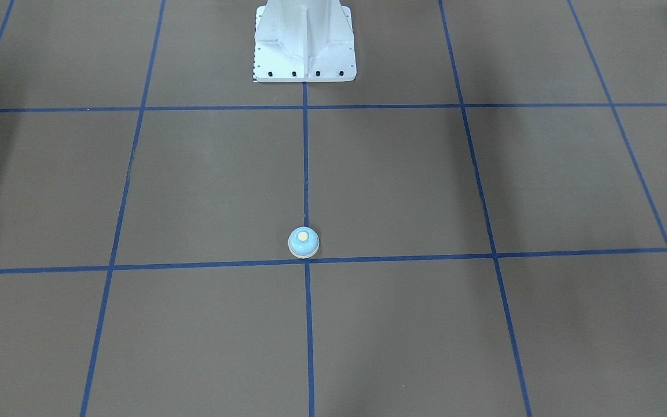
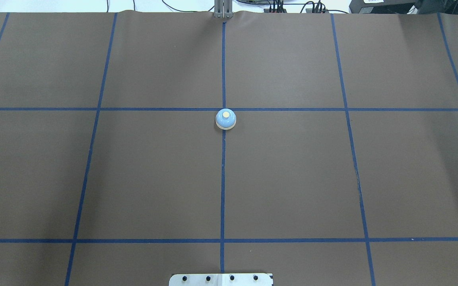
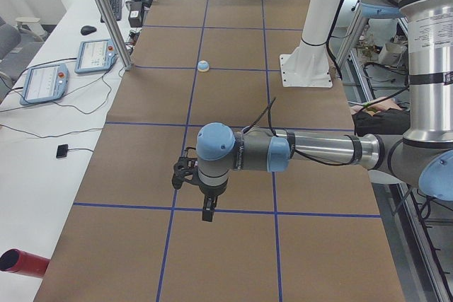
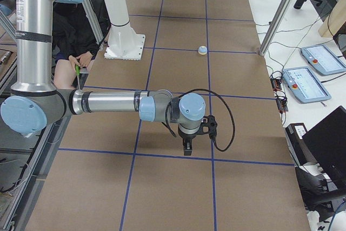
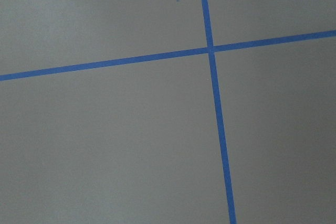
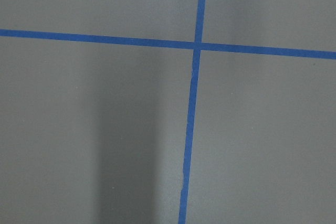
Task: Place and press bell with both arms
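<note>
The light-blue bell (image 2: 226, 118) with its cream button stands upright on the brown table, on the centre tape line just short of a crossing. It also shows in the front view (image 1: 303, 242) and far off in both side views (image 3: 204, 66) (image 4: 202, 50). Nothing touches it. My left gripper (image 3: 207, 213) hangs over the table's left end, far from the bell. My right gripper (image 4: 187, 149) hangs over the right end, equally far. Both show only in the side views, so I cannot tell if they are open or shut. The wrist views show only table and blue tape.
The white pedestal (image 1: 304, 46) stands at the robot's side of the table. A metal post (image 2: 223, 10) stands at the far edge. A person (image 4: 81, 47) sits behind the pedestal. Control pendants (image 3: 42, 83) and a red cylinder (image 3: 21, 263) lie on the side bench.
</note>
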`<state>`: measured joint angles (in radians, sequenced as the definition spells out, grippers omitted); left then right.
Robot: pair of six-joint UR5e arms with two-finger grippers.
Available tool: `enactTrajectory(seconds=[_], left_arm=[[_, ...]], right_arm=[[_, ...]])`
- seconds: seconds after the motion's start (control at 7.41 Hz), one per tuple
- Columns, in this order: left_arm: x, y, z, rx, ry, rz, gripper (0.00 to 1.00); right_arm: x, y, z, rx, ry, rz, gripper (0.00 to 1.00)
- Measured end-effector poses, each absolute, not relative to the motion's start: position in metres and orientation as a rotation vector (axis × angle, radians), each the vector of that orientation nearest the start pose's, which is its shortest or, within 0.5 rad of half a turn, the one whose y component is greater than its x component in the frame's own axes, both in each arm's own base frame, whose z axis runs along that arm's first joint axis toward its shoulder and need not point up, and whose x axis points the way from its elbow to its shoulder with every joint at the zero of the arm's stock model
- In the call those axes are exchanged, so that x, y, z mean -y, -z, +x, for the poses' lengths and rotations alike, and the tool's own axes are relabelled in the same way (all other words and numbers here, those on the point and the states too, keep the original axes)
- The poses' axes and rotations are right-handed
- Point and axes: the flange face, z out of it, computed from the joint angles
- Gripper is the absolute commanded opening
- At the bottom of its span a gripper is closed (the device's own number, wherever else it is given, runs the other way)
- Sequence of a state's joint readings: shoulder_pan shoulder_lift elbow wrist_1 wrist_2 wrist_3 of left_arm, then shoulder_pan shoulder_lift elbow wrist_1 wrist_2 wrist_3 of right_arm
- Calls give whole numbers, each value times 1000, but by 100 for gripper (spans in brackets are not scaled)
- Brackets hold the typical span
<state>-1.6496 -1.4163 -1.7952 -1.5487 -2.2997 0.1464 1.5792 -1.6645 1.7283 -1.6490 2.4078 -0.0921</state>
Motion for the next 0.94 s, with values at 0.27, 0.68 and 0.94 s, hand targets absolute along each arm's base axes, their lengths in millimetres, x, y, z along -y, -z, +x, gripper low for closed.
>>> enactTrajectory(seconds=[0.27, 0.68, 0.94], left_arm=[[424, -622, -100, -720, -83, 132, 100], [426, -620, -100, -720, -85, 136, 100], [427, -620, -100, -719, -87, 137, 100]], right_arm=[[450, -628, 63, 837, 73, 29, 100], [449, -628, 63, 837, 73, 29, 100], [449, -629, 63, 836, 73, 28, 100]])
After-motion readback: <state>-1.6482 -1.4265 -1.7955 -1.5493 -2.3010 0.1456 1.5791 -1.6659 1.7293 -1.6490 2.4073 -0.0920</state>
